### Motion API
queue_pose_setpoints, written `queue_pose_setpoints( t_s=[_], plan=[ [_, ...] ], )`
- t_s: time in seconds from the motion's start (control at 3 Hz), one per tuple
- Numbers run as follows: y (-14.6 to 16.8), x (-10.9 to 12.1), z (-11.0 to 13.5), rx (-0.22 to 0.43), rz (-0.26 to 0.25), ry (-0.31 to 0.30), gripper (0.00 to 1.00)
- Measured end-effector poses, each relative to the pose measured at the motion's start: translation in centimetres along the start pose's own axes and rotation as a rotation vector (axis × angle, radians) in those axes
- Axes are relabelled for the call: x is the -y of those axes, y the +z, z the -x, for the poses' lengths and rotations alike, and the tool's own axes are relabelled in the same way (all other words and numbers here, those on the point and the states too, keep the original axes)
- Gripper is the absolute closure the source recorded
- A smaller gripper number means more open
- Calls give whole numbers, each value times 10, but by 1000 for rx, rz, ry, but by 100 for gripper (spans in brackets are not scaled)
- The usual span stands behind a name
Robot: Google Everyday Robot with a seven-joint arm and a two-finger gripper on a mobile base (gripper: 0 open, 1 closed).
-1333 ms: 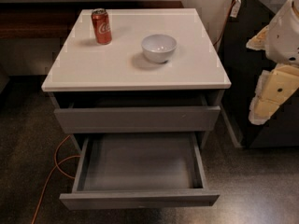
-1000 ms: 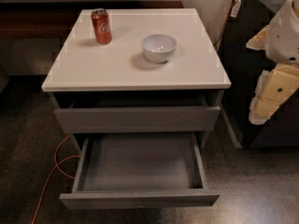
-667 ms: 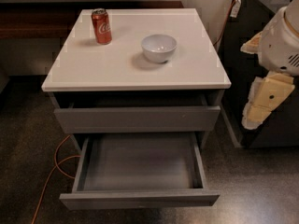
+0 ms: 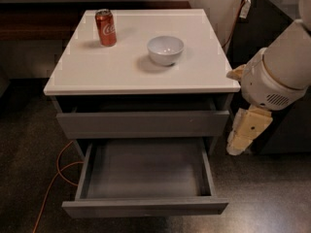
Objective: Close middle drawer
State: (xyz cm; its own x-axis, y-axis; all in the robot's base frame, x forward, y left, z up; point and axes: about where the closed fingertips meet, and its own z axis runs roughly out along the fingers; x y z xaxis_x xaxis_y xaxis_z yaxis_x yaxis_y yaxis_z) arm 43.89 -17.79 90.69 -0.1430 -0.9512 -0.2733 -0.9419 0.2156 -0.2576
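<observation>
The middle drawer (image 4: pixel 145 207) is pulled far out at the bottom of the cabinet. Its flat handleless grey front faces me, and its long grey tray-like inside (image 4: pixel 146 166) holds nothing. Above it, the grey drawer with the taller front panel (image 4: pixel 143 124) stands slightly out under the white top. My gripper (image 4: pixel 245 132) hangs pointing down at the right of the cabinet, level with the taller drawer front and just beyond the open drawer's right back corner. It touches nothing. The arm's large white and grey joint (image 4: pixel 272 76) is above it.
A red cola can (image 4: pixel 105 27) and a white bowl (image 4: pixel 165 49) stand on the white cabinet top (image 4: pixel 97 72). A dark cabinet (image 4: pixel 272 18) stands behind the arm at the right. An orange cable (image 4: pixel 54 176) runs over the dark floor at the left of the drawer.
The arm and gripper have moved left, toward the cabinet's right side. The drawers, can and bowl have not moved.
</observation>
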Motion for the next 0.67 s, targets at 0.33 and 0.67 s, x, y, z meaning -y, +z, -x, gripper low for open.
queue_pose_setpoints(
  t_s=[0.33,0.67],
  plan=[
    [23,-7,3,40,18,-6,0],
    [49,-19,7,36,53,-73,0]
  ],
)
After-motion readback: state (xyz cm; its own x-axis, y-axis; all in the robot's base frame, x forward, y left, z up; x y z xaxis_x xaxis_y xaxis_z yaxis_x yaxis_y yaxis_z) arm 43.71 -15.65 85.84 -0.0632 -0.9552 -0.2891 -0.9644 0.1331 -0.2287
